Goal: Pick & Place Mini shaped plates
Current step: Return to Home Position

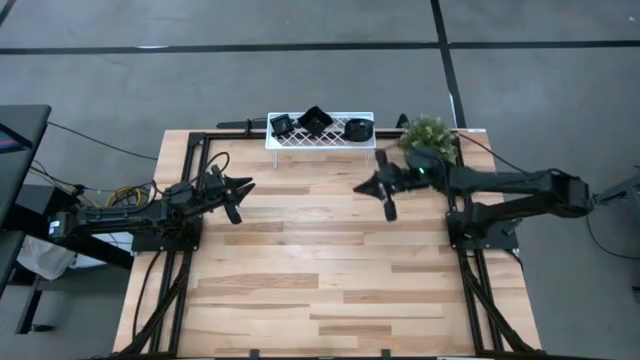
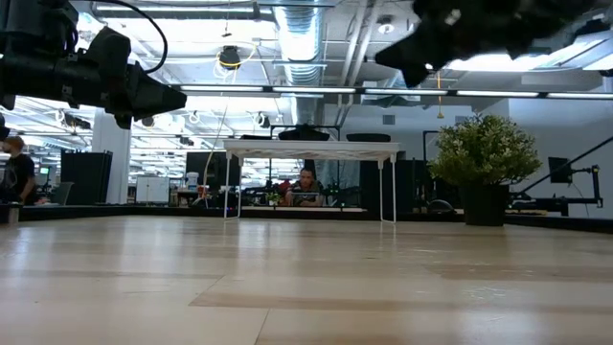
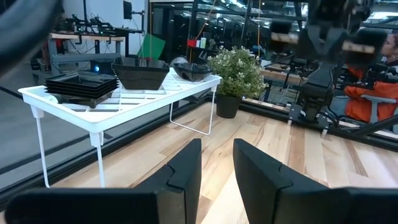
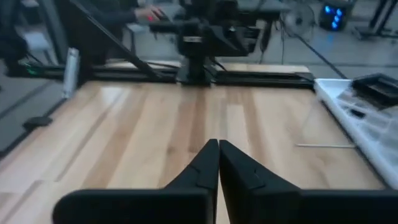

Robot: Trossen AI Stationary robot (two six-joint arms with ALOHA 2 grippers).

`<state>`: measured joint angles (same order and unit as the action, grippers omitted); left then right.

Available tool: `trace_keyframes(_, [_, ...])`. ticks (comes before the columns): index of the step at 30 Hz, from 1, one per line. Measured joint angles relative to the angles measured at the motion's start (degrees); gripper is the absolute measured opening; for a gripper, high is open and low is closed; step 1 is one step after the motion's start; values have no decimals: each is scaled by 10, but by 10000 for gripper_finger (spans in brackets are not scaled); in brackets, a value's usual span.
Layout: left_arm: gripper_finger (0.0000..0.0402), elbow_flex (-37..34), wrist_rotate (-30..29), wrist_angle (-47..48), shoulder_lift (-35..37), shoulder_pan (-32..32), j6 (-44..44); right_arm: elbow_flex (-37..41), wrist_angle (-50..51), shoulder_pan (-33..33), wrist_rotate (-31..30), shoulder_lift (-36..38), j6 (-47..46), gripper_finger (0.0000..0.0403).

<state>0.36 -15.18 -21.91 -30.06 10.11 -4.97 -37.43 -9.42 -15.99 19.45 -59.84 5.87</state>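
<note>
Light wooden boards are laid across the tabletop (image 1: 320,290), at whose far edge a white lattice wire rack (image 3: 124,102) is set on thin legs, just beside a green potted plant (image 3: 235,74). All the small black shaped plates that can be seen are gathered on the rack: a stack of flat square plates (image 3: 83,84), a deep angular-rimmed plate (image 3: 140,73) and a rounded dish (image 3: 191,71). The left gripper (image 3: 216,165) is held above the boards, apart from the rack, its fingers spread and empty. The right gripper (image 4: 218,158) is raised near the plant, its fingers pressed together on nothing. Placing is judged finished, and the return to rest is taken to be in hand. Each arm would next have to be folded back toward its base, the right one kept off plant and rack.
</note>
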Motion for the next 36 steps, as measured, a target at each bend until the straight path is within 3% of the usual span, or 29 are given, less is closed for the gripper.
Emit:
trace_keyframes(4, [95, 0, 0, 0, 0, 0, 0, 103, -106, 27, -1, 46, -28, 2])
trace_keyframes(14, [95, 0, 0, -3, 0, 0, 0, 234, -121, 5, -26, 137, -19, 5])
trace_keyframes(17, [95, 0, 1, -3, 2, -1, 0, 285, -174, 5, -60, 149, -30, 2])
trace_keyframes(22, [95, 0, 1, -5, 30, -11, 0, 363, -275, 6, -60, 158, -34, 3])
trace_keyframes(33, [95, 0, 0, -7, 212, -11, 0, 370, -269, 19, -61, 147, -45, 1])
trace_keyframes(36, [95, 0, 0, -19, 222, -11, 0, 370, -267, 19, -61, 143, -45, 5])
